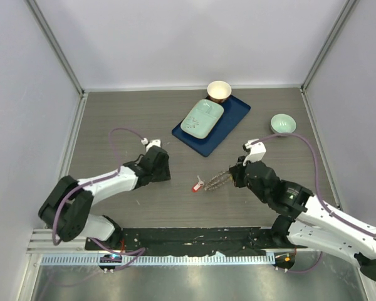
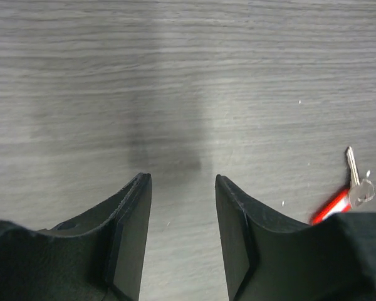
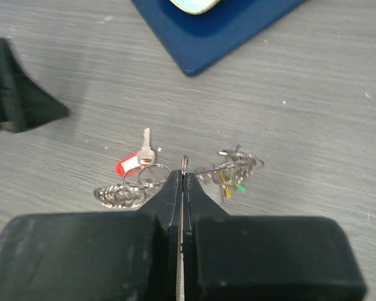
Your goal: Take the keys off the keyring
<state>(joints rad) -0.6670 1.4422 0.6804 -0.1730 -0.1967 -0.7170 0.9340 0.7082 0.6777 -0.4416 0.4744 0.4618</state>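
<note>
- Grey wood-grain table (image 1: 113, 125) fills my top view, and both arms reach in from the bottom edge.
- My right gripper (image 3: 183, 182) is pinched tight on the thin wire of the keyring (image 3: 233, 164), in the middle of the right wrist view.
- Silvery pieces of the ring spread out to both sides of the fingers and hang above the table.
- My red key (image 3: 133, 163) lies flat just left of those fingers, blade pointing to the top of the frame. I cannot tell whether it is hooked on to the ring or apart from it.
- My green key (image 3: 240, 186) and orange key (image 3: 225, 190) show only as small coloured flecks among the pieces right of the fingers.
- My left gripper (image 2: 182, 238) stands part open, with only table grain between its fingers. The red key sits at the right edge of that wrist view, apart from them.
- Up in the top view's centre, a blue tray (image 1: 235, 116) carries a pale green dish (image 1: 202, 119), with a cup (image 1: 219, 91) at its upper edge.
- Off to the tray's right, a pale green bowl (image 1: 282, 123) stands apart.
</note>
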